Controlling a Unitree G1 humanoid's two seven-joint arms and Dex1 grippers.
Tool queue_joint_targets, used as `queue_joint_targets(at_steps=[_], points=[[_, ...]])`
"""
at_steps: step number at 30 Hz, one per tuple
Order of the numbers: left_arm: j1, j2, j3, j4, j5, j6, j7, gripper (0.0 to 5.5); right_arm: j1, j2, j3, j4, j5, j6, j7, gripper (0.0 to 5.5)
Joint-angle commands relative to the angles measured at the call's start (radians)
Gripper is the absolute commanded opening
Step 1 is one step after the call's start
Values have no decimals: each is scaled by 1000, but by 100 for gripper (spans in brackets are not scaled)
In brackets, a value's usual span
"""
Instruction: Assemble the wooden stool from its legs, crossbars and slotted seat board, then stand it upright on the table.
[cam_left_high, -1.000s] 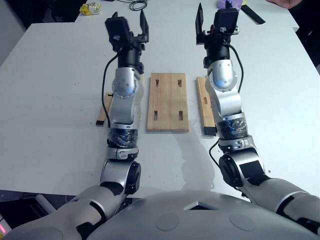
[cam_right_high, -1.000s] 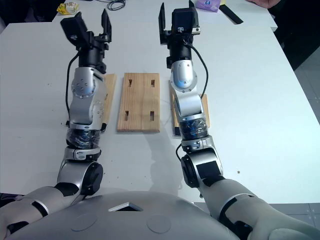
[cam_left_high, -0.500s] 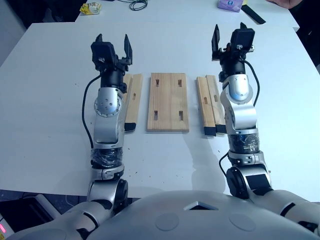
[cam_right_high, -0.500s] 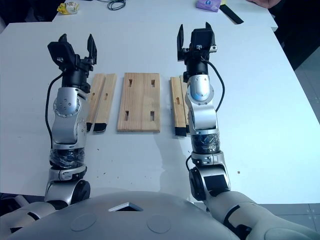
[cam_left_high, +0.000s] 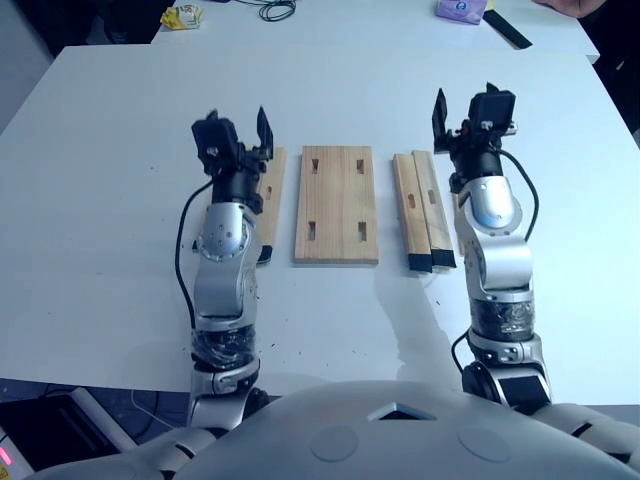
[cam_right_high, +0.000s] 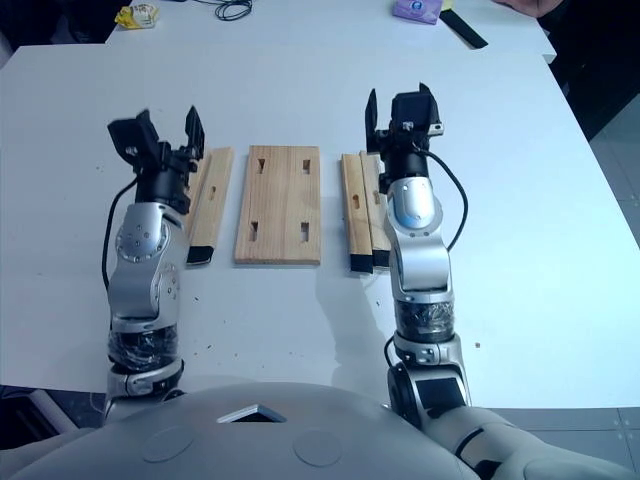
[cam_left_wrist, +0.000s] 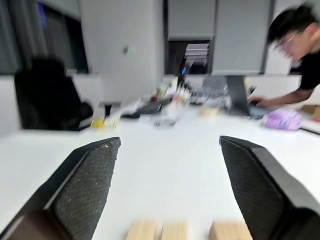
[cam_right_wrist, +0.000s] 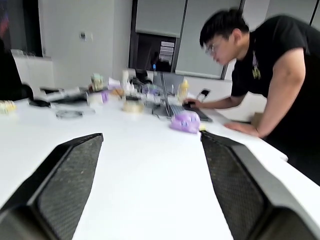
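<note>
Four slots cut through the slotted seat board (cam_left_high: 336, 204), two at its far end and two at its near end. It lies flat at the middle of the white tabletop (cam_left_high: 110, 190), unassembled.

- Left pair of wooden bars (cam_right_high: 212, 195): flat at 9 o'clock of the board, just beside it and parallel to it. The near ends are dark. The left arm covers part of the pair.
- Right pair of wooden bars (cam_left_high: 422, 208): flat at 3 o'clock of the board, side by side and touching. The near ends are dark, and a small slot shows in each bar.
- Left claw (cam_left_high: 237, 126): released and holding nothing, fingers spread wide. It is raised over the far end of the left pair. The wrist view shows the bar ends and a board corner below the spread fingers (cam_left_wrist: 85, 185).
- Right claw (cam_left_high: 464, 104): released and empty, fingers (cam_right_wrist: 65, 185) wide apart. It is raised near the far end of the right pair, on its 3 o'clock side.
- Far edge: a yellow packet (cam_left_high: 184, 15) at 11 o'clock, a purple packet (cam_left_high: 458, 9) and a black bar (cam_left_high: 506, 28) at 1 o'clock, and a cable (cam_left_high: 276, 10) at 12 o'clock.
- The print on both packets is too small to read.
</note>
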Motion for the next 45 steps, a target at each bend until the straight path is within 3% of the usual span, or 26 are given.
queue_joint_targets(at_steps=[1, 9, 23, 31, 36, 45], points=[[25, -27, -46, -80, -4, 52, 5, 368, 24, -5, 3, -62, -1, 62, 13, 362], [-31, 10, -51, -65, -15, 81, -31, 368, -9, -17, 10, -55, -11, 83, 14, 362], [-112, -8, -45, 35, 59, -175, 30, 368, -87, 62, 31, 7, 1, -49, -36, 362], [-141, 38, -3, 148, 37, -168, -14, 368, -95, 65, 52, 62, -26, -85, -42, 362], [-140, 159, 103, 189, -61, -47, -132, 368, -99, 38, 41, 103, -26, -70, -22, 362], [31, 506, 183, 253, -143, 75, -494, 368, -123, -2, -28, 175, -5, -86, -19, 362]])
